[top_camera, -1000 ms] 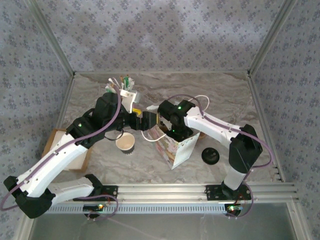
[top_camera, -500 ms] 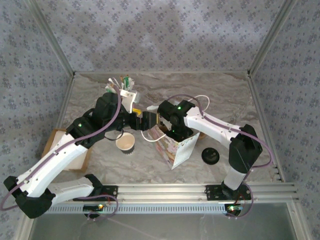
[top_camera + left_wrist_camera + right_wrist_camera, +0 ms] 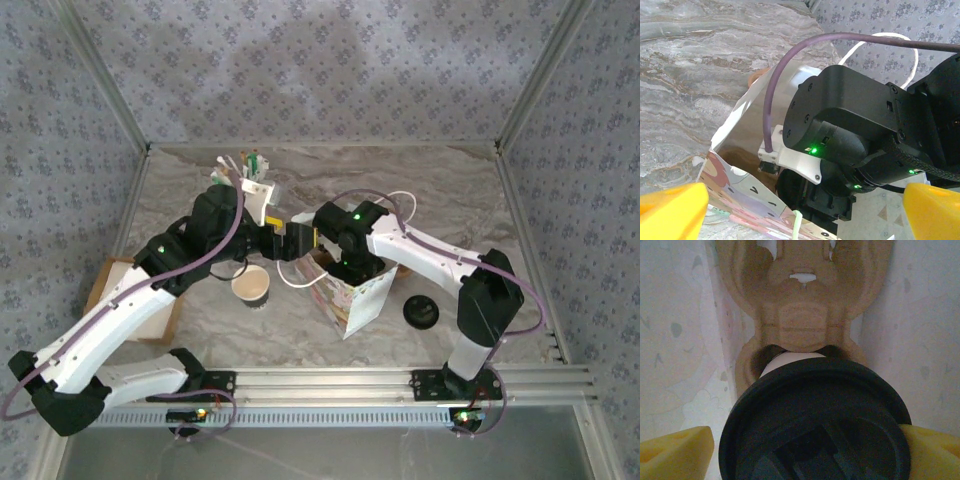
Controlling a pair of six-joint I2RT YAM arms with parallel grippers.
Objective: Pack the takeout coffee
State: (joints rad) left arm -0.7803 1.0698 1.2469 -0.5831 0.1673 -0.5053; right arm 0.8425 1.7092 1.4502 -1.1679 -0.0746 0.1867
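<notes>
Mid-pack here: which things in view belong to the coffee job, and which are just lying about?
Job:
- paper bag
- lidded cup, seated in the pulp carrier inside the bag
- open cup beside the bag
- loose black lid

Lying about, as far as I can tell:
- condiment caddy with stirrers
- cardboard box at the table's left edge

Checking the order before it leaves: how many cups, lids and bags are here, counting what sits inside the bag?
Bags: 1, the patterned white paper bag
Cups: 2, an open tan paper cup beside the bag and a white paper cup inside it
Lids: 2, a loose black round plastic lid beside the bag and a black plastic lid on the cup inside
Total: 5
</notes>
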